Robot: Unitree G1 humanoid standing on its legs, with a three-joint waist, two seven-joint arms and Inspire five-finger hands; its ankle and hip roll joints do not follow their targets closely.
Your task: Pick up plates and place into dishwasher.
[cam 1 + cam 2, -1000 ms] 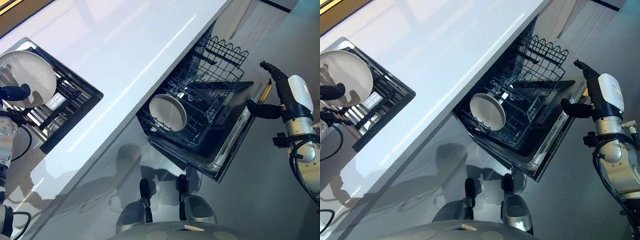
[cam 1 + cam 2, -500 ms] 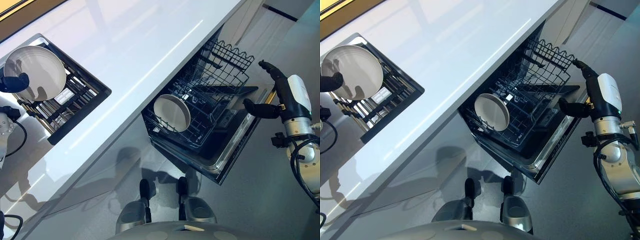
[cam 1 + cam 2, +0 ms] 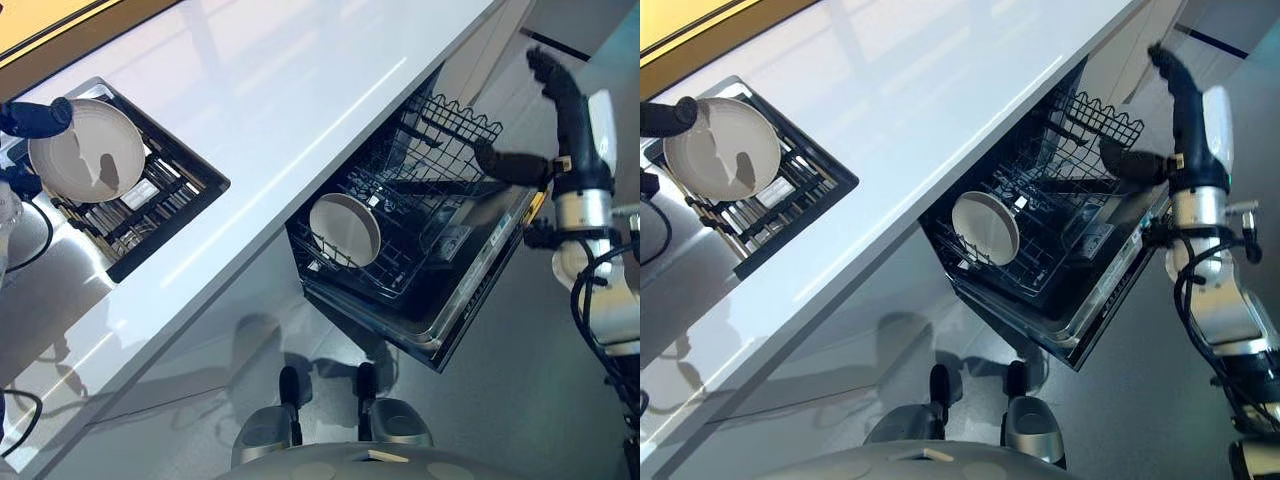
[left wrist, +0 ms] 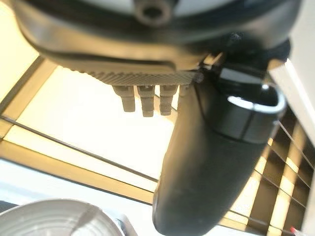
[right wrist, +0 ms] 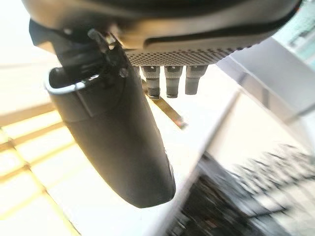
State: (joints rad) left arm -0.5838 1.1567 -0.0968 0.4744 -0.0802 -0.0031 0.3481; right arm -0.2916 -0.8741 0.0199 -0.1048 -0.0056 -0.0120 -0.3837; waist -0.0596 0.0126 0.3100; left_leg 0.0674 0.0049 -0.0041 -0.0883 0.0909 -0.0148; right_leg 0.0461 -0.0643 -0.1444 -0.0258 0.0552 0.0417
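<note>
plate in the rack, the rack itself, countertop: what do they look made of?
Plate: looks like glazed ceramic, off-white with a soft sheen; could be melamine.
Rack: thin wire grid, dark and smooth, probably coated steel.
Countertop: white, glossy, carries long reflections; polished stone or solid surface, cannot tell which.

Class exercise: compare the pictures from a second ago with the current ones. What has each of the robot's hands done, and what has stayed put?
The camera itself has shifted. Allowing for that, the right hand has risen from beside the dishwasher door to above the lower rack, fingers straight, holding nothing. The left hand has moved from the lower edge to the upper edge of the plate over the sink rack. The plate in the dishwasher has stayed put.
</note>
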